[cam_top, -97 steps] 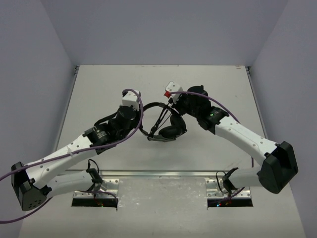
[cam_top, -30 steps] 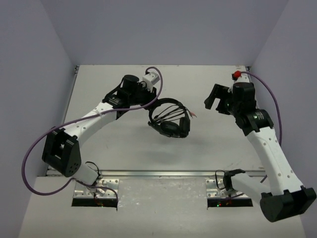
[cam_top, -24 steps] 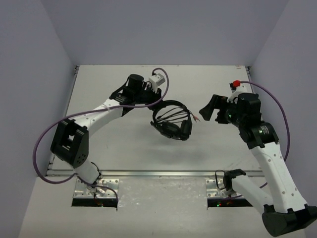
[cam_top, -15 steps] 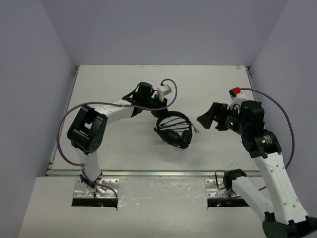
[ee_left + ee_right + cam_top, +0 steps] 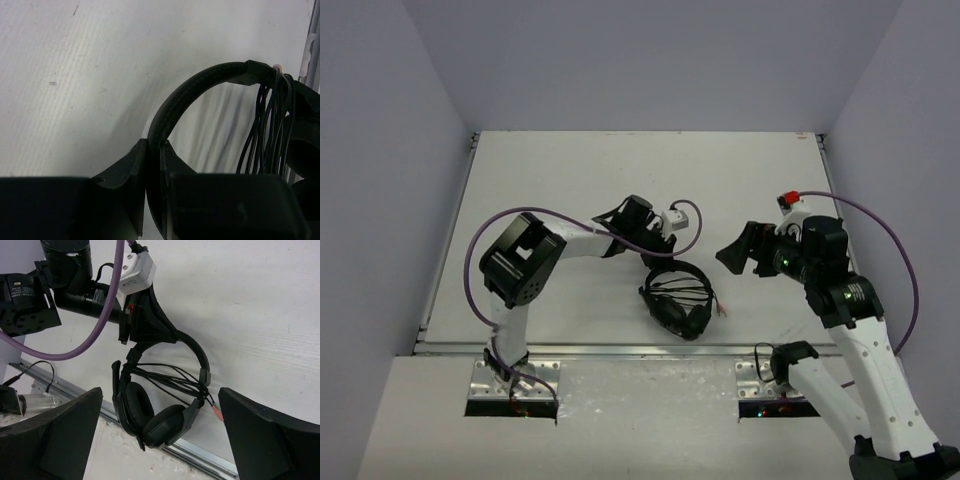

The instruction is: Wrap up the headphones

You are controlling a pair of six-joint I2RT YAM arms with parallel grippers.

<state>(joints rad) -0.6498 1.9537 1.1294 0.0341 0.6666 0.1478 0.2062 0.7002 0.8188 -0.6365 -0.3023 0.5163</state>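
Left gripper [image 5: 154, 170] is pinching the headphones [image 5: 676, 296] by the headband [image 5: 192, 87], one finger each side of the band, near its top. Right gripper [image 5: 733, 247] is spread wide and holds nothing. It sits just right of the headphones, apart from them and pointed at them. Its wrist view frames them between the two fingers [image 5: 55, 440].

Headphones: headband arch is up at the left gripper, with both ear cups [image 5: 134, 402] on the near side, side by side. Cord [image 5: 165, 376] runs in several strands across the span between the band's two ends, bunched at the right end. Red-tipped plug [image 5: 218, 413] sticks out loose just right of the right cup. Can't tell whether the cups touch the table or hang just over it.

Table [image 5: 560, 170]: flat white top, light scuffs in the left wrist view. Headphones are over its near half, close to the metal rail [image 5: 620, 350] along the near edge. Purple cable [image 5: 475, 255] loops off the left arm, left of the headphones. Plain pale lavender walls [image 5: 650, 60] stand behind and to both sides of them.
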